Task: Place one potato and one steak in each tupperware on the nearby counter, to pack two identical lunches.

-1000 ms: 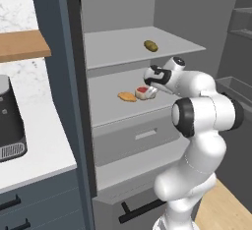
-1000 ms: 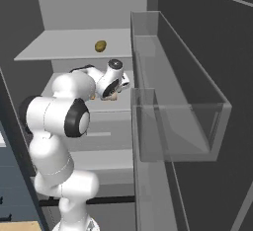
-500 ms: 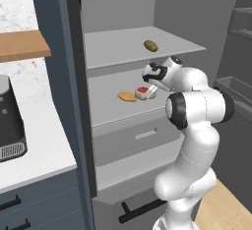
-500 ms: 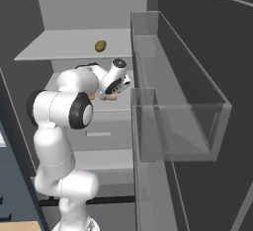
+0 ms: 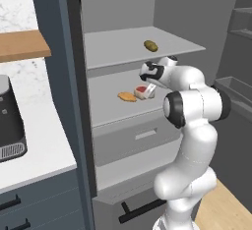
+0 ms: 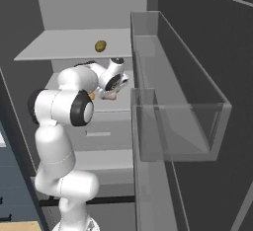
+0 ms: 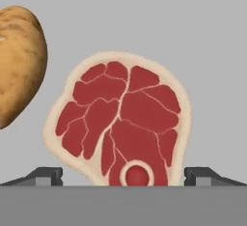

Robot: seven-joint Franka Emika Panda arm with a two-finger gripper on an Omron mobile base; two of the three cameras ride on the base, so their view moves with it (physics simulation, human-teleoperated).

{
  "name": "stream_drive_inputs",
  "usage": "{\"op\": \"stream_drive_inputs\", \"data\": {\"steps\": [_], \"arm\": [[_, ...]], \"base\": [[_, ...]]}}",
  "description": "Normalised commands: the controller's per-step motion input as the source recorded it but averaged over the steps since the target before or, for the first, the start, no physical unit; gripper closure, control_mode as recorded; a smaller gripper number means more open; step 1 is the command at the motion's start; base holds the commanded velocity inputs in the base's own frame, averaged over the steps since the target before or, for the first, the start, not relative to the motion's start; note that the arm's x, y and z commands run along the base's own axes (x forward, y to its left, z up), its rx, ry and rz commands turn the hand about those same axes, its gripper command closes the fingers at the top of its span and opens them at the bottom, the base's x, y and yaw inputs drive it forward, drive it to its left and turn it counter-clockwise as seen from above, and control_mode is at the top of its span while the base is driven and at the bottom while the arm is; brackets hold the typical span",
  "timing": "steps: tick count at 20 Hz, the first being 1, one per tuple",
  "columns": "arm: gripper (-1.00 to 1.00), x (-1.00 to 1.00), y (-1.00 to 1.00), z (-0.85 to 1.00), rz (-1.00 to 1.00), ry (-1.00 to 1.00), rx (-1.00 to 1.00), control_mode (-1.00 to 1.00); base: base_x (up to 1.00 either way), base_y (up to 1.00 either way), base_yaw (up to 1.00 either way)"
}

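A raw red steak (image 7: 120,123) with a pale fat rim lies on the middle fridge shelf, and a brown potato (image 7: 19,61) lies beside it. From the left base they show as the steak (image 5: 142,91) and the potato (image 5: 127,97). My gripper (image 7: 123,176) hangs open right over the steak, one fingertip (image 7: 46,176) off each side of it, not touching. It reaches in above the shelf (image 5: 147,76) and appears from the other side too (image 6: 111,93). A second potato (image 5: 150,45) (image 6: 100,46) rests on the upper shelf. No tupperware is in sight.
The white counter (image 5: 44,150) lies left of the fridge, with a dark appliance (image 5: 10,121) on it and a wooden wall shelf (image 5: 22,44) above. The open fridge door's clear bins (image 6: 173,101) stand close on my right. A drawer (image 5: 138,138) sits under the middle shelf.
My elbow has swung a little to the left and the hand has edged closer over the steak. The steak has shifted a little to the left; both potatoes lie where they were.
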Motion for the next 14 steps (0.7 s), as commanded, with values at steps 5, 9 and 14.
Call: {"op": "stream_drive_inputs", "data": {"steps": [5, 9, 14], "arm": [[-1.00, -0.62, 0.03, -0.04, 0.00, 0.00, 0.00, -1.00], [-1.00, -0.41, 0.00, 0.00, 0.00, 0.00, 0.00, -1.00], [-1.00, 0.39, 0.22, 0.02, -0.12, 0.00, -0.03, -1.00]], "base": [[0.00, 0.00, 0.00], [0.00, 0.00, 0.00], [0.00, 0.00, 0.00]]}}
